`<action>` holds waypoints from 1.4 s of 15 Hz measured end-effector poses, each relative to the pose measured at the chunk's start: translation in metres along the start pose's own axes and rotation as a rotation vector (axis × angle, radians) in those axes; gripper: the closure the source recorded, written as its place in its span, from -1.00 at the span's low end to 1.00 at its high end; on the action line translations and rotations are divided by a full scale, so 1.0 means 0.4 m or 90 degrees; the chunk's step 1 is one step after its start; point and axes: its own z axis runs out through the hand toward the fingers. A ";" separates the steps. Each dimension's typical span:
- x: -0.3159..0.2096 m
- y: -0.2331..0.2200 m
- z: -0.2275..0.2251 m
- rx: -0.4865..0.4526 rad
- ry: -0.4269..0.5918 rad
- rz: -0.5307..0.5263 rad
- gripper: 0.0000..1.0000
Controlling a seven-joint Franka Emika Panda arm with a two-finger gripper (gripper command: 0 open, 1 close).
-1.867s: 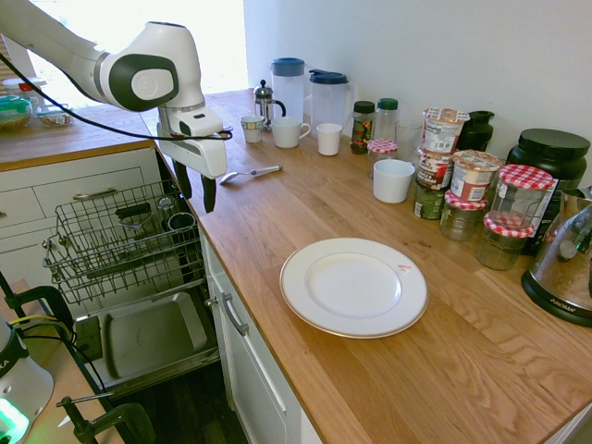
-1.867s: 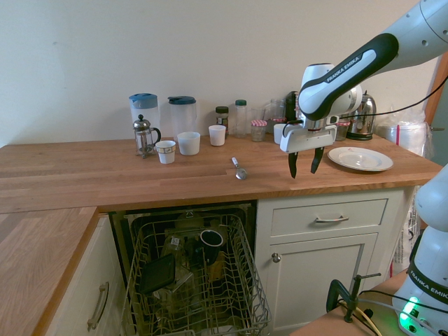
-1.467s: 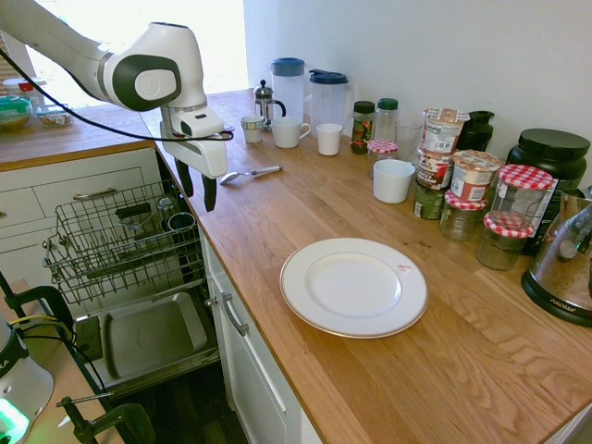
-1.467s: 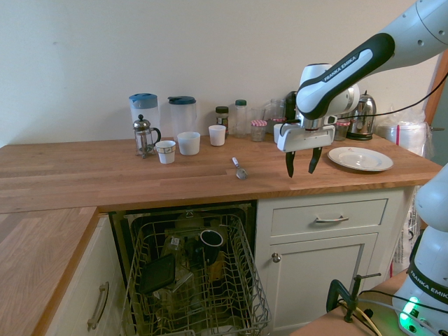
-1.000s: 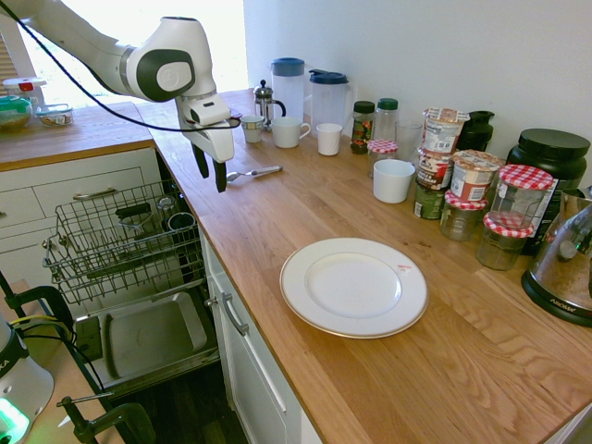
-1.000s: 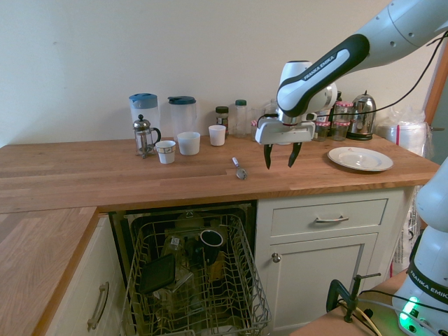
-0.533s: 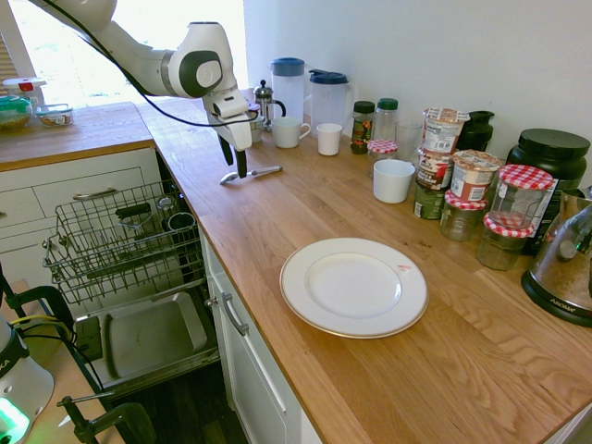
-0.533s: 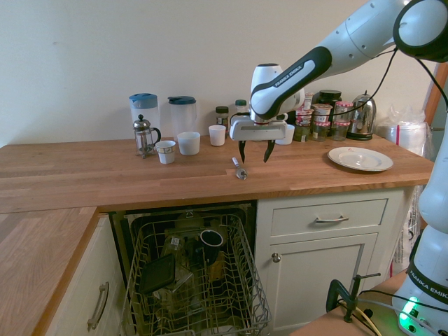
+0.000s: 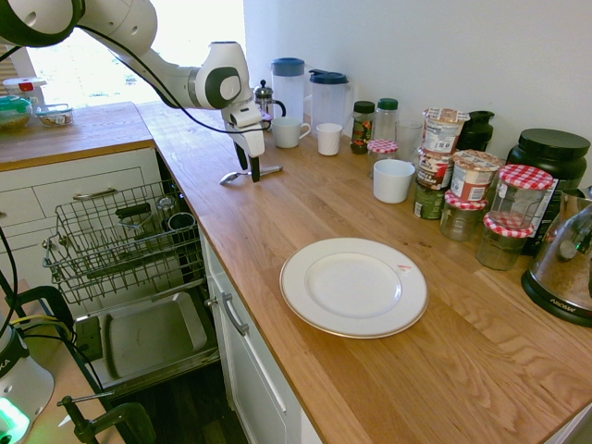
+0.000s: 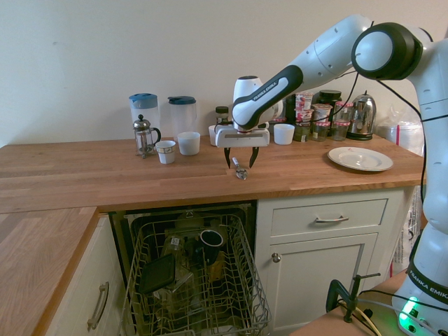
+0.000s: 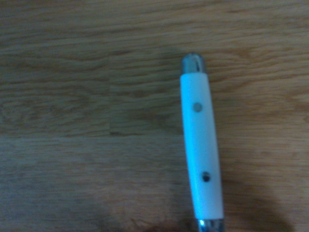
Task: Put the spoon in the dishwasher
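Observation:
The spoon (image 9: 239,174) lies flat on the wooden counter near its front edge, above the dishwasher. In the second exterior view the spoon (image 10: 240,170) shows its bowl toward the counter edge. My gripper (image 10: 238,161) hangs high over it, open, one finger on each side of the handle, holding nothing. From the other side the gripper (image 9: 249,168) stands high over the handle. The wrist view shows a white spoon handle (image 11: 200,150) with two rivets on the wood. The dishwasher rack (image 10: 196,280) is pulled out below, with a dark cup inside; rack (image 9: 120,236) and door panel (image 9: 148,338) show.
Behind the spoon stand a French press (image 10: 143,136), two jugs (image 10: 183,112), and white cups (image 10: 189,143). A white plate (image 9: 353,287) lies further along the counter, with jars (image 9: 472,194) and a kettle (image 9: 564,268) by the wall. White drawers (image 10: 329,218) are beside the dishwasher.
The arm has swung along the counter from near the plate side to the spoon and come down over it. The fingers stayed open. The spoon has not moved.

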 end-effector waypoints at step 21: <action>0.021 0.018 0.002 -0.036 -0.031 0.011 1.00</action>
